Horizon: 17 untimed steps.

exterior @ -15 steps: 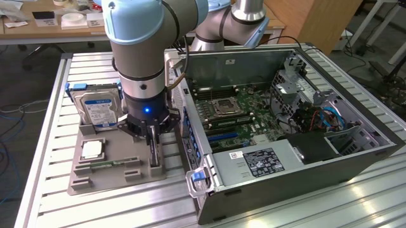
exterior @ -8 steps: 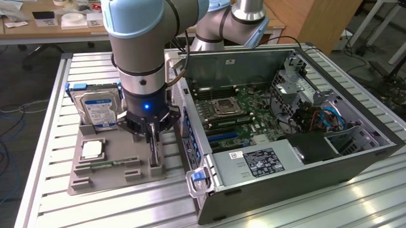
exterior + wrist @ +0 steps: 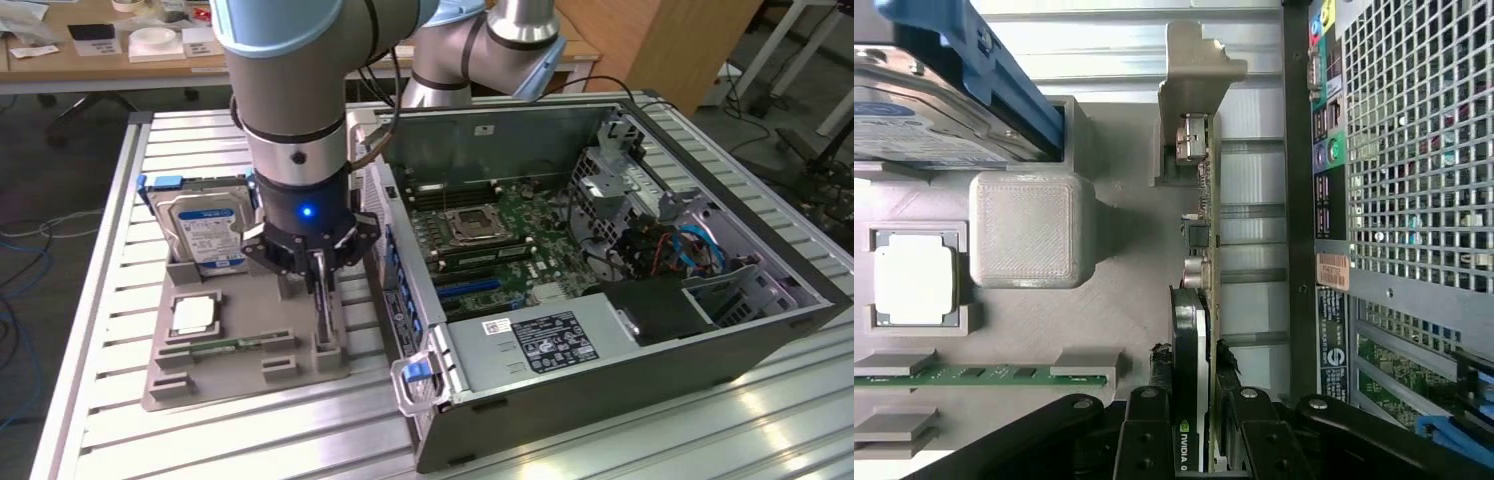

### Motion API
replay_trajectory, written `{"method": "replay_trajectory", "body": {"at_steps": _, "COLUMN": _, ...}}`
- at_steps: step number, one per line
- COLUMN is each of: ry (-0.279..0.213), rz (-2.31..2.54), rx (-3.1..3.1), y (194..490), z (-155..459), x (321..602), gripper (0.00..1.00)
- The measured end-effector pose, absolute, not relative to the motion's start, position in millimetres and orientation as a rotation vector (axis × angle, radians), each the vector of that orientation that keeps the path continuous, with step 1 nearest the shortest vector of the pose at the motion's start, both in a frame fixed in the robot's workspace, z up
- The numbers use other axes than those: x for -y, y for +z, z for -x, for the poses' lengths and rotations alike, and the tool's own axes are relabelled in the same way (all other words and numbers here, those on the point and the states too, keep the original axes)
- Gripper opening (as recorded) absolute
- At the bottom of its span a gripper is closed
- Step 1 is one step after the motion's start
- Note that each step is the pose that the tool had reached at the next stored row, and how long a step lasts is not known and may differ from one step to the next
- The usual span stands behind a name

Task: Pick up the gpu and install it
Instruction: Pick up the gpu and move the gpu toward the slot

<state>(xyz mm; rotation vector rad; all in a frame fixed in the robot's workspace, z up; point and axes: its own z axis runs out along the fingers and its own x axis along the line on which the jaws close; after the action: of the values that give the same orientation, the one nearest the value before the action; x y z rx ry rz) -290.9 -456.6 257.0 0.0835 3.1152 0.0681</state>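
The gpu [image 3: 1201, 250] stands on its long edge in a slot of the grey holder tray [image 3: 1124, 300], its silver bracket end against a grey post. In the wrist view my gripper [image 3: 1194, 400] straddles the card's near end, one black finger pressed against the cooler face and the other against the green board side. From the exterior view, the gripper [image 3: 318, 272] points straight down over the gpu [image 3: 324, 325], right beside the open computer case [image 3: 747, 300]. The motherboard [image 3: 501, 225] lies exposed inside the case.
The tray [image 3: 200, 375] also holds an upright hard drive [image 3: 207, 232] in a blue bracket, a processor [image 3: 196, 315] and a memory stick [image 3: 227, 345]. The case's rear wall [image 3: 1394, 200] stands close beside the gpu. A blue latch [image 3: 420, 372] sticks out at the case's near corner.
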Motion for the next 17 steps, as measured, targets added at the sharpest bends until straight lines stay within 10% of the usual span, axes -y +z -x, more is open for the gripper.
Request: {"method": "replay_trajectory", "body": {"at_steps": 17, "ry": 0.068, "rz": -0.084, "rx": -3.115, "y": 297.7, "z": 290.9, "x": 456.6, "gripper": 0.26}}
